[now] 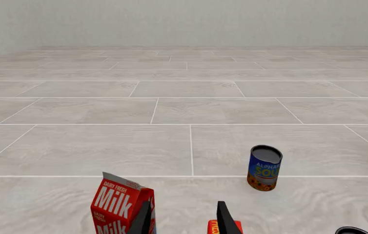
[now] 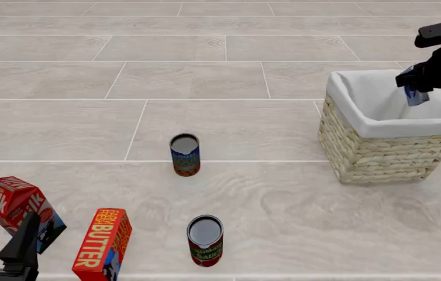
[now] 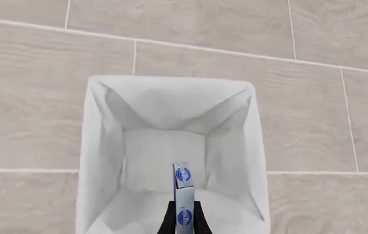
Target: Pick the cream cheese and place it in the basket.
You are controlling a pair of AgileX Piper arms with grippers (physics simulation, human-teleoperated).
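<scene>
One right pincer (image 2: 412, 88) holds cream cheese (image 2: 414, 93) over basket (image 2: 384, 153).

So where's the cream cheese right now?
In the front view, the cream cheese hangs at far right, held in the right end effector above the basket's open top.

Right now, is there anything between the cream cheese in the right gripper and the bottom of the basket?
Nothing. In the right wrist view the cream cheese hangs over the basket, whose white-lined inside shows bare below it.
</scene>
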